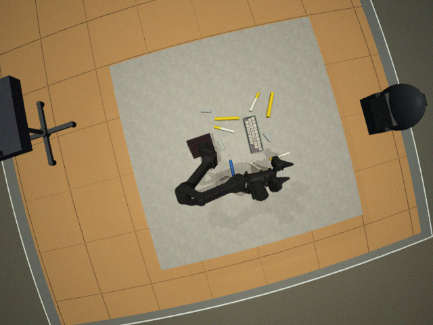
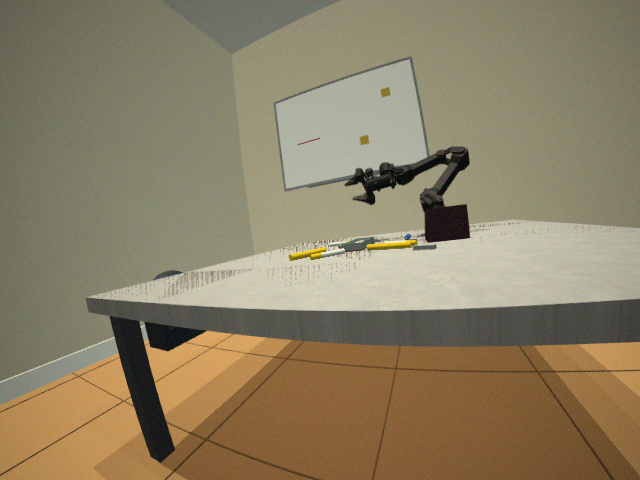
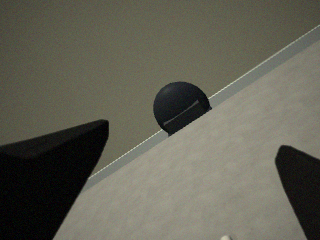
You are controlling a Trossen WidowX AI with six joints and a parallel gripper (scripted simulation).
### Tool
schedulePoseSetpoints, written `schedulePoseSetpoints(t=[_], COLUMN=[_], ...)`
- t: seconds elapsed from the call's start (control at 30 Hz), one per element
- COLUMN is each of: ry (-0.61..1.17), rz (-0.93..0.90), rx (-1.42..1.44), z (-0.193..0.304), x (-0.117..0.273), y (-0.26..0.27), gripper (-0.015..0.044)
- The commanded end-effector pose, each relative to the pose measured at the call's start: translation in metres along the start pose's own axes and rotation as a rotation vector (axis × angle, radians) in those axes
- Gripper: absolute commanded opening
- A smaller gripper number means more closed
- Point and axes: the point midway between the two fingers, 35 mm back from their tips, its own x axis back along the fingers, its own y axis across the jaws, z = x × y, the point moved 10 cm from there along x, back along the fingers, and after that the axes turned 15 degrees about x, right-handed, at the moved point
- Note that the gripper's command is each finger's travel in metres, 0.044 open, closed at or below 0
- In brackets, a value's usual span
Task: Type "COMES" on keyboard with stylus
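The keyboard [image 1: 252, 134] [image 2: 356, 244] lies on the desk [image 1: 168, 105] [image 2: 465, 279], with rows of pale keys; their letters are too small to read. A blue pen-like stick with a pale tip, which looks like the stylus [image 1: 231, 166] [image 2: 407, 236], lies on the desk between the arm's base and the keyboard, its lower end hidden under the arm in the top view. My gripper [image 1: 291, 171] [image 2: 349, 191] [image 3: 191, 140] is wide open and empty, raised high above the desk and pointing outward, past the keyboard's lower end in the top view.
Yellow sticks [image 1: 226, 118] [image 1: 270, 104] and white-and-yellow markers [image 1: 223, 129] [image 1: 254, 101] lie around the keyboard. Small grey pieces [image 1: 206, 111] [image 1: 266, 137] lie nearby. A pale marker [image 1: 283, 154] lies near the gripper's fingers in the top view. The arm's dark base block [image 1: 193, 145] [image 2: 447, 223] stands beside them.
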Motion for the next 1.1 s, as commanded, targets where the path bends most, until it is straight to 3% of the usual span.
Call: schedulePoseSetpoints(t=[0.0,0.3,0.53,0.83,1.07], ry=[0.011,0.586,1.04,1.433,1.487], rz=[-0.003,-0.084,-0.057,0.084,0.133], rx=[-0.004,-0.096,0.032,0.465,0.624], z=[0.001,0.059,0.116,0.185,0.203], x=[-0.002,-0.06,-0.076,-0.058,-0.047], y=[0.001,0.063,0.129,0.208,0.226], gripper=[0.0414,0.0177,0.0,0.0,0.0])
